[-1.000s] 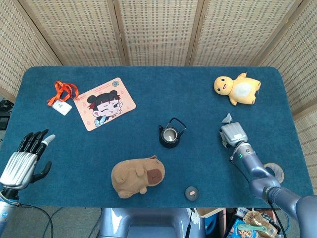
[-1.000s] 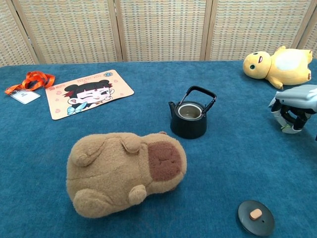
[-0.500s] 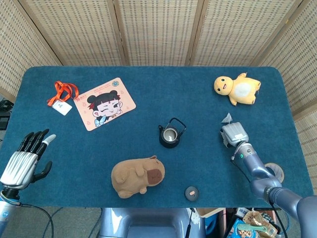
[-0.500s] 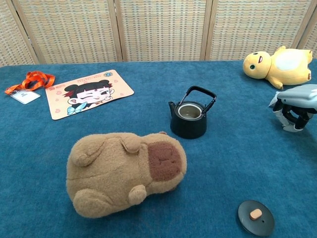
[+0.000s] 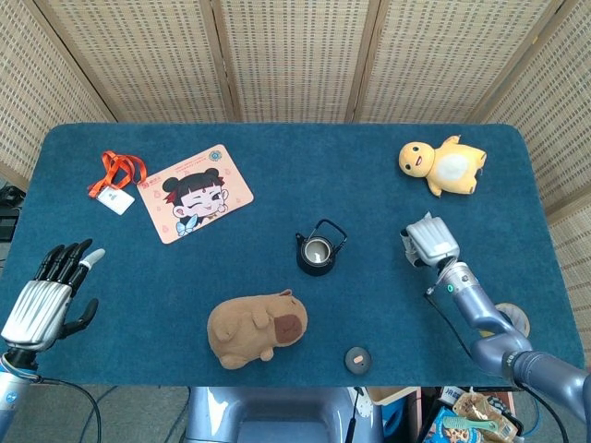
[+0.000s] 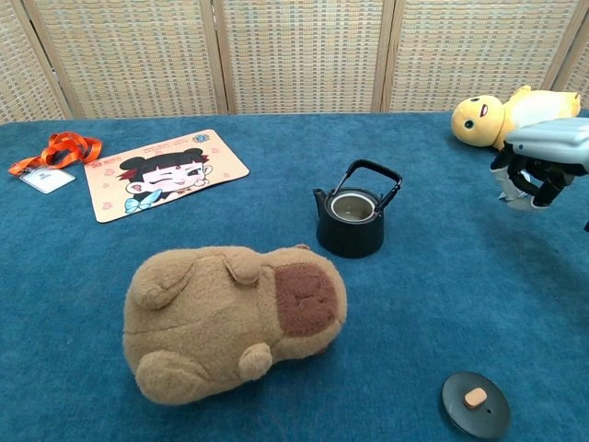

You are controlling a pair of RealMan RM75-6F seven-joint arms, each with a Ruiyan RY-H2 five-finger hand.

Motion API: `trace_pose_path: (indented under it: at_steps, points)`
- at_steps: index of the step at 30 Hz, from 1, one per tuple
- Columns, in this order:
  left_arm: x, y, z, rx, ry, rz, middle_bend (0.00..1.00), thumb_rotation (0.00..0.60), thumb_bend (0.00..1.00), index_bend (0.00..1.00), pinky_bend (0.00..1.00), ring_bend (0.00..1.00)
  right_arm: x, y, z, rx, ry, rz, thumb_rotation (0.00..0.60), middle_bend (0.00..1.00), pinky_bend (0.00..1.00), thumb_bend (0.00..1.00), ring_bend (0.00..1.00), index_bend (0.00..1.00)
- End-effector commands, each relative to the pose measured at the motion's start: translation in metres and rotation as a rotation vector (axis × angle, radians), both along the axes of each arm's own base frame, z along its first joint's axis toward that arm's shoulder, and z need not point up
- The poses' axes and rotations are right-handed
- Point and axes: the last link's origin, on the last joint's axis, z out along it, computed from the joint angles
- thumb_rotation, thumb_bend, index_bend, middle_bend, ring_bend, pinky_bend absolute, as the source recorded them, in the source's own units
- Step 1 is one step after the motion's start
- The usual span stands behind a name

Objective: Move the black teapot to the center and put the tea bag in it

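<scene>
**Open teapot in the middle, right hand lifted with something white in its fingers**

The black teapot point(image 5: 319, 249) stands upright near the middle of the blue table point(image 5: 277, 175). Its top is open and its handle stands up over it. Its lid point(image 5: 356, 357) lies flat by the near edge of the table, well apart from the pot, with a small tan knob on top.

The right hand point(image 5: 428, 242) is up in the air above the right part of the table, between the teapot and the right edge. Its fingers point(image 6: 527, 180) are curled in under the palm. In the chest view a small white thing point(image 6: 515, 196) shows between the fingertips, and it looks like the tea bag, but it is too small to be sure. A bit of white also pokes out at the left side of the hand in the head view.

The left hand point(image 5: 48, 295) is held above the near left corner of the table. Its fingers are straight and apart, and it holds nothing.

A brown capybara plush point(image 5: 256, 327) lies on its side just in front of the teapot, toward the near edge. A yellow duck plush point(image 5: 441, 164) lies near the far right corner, behind the right hand. A pink cartoon mat point(image 5: 195, 192) lies in the far left part of the table, and an orange lanyard with a white card point(image 5: 115, 180) lies just beside it, closer to the left edge. A roll of tape point(image 5: 513, 319) sits at the right edge near the right arm.
</scene>
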Motion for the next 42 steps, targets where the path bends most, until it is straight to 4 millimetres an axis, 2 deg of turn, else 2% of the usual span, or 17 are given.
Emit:
trace_pose_path:
  at_steps: [1, 6, 13, 27, 42]
  points:
    - [0.0, 0.0, 0.0, -0.001, -0.001, 0.001, 0.01, 0.6, 0.47, 0.1, 0.0, 0.0, 0.021, 0.0, 0.016, -0.029, -0.053, 0.057, 0.6, 0.82, 0.9, 0.71, 0.81, 0.68]
    - [-0.002, -0.001, -0.002, -0.008, -0.002, 0.007, 0.01, 0.6, 0.47, 0.1, 0.0, 0.0, 0.047, 0.001, 0.03, -0.042, -0.132, 0.11, 0.6, 0.82, 0.9, 0.71, 0.81, 0.68]
    - [-0.003, -0.002, -0.003, -0.018, -0.003, 0.014, 0.0, 0.6, 0.48, 0.1, 0.0, 0.0, 0.073, 0.004, 0.048, -0.05, -0.238, 0.148, 0.6, 0.82, 0.91, 0.71, 0.81, 0.68]
    - [-0.004, -0.006, -0.004, -0.03, -0.009, 0.013, 0.0, 0.6, 0.47, 0.1, 0.0, 0.0, 0.098, 0.017, 0.067, -0.024, -0.391, 0.178, 0.6, 0.82, 0.91, 0.71, 0.81, 0.69]
    - [-0.006, -0.007, -0.005, -0.029, -0.02, 0.007, 0.0, 0.6, 0.47, 0.1, 0.0, 0.0, 0.13, 0.013, 0.077, -0.008, -0.485, 0.199, 0.6, 0.82, 0.91, 0.71, 0.81, 0.69]
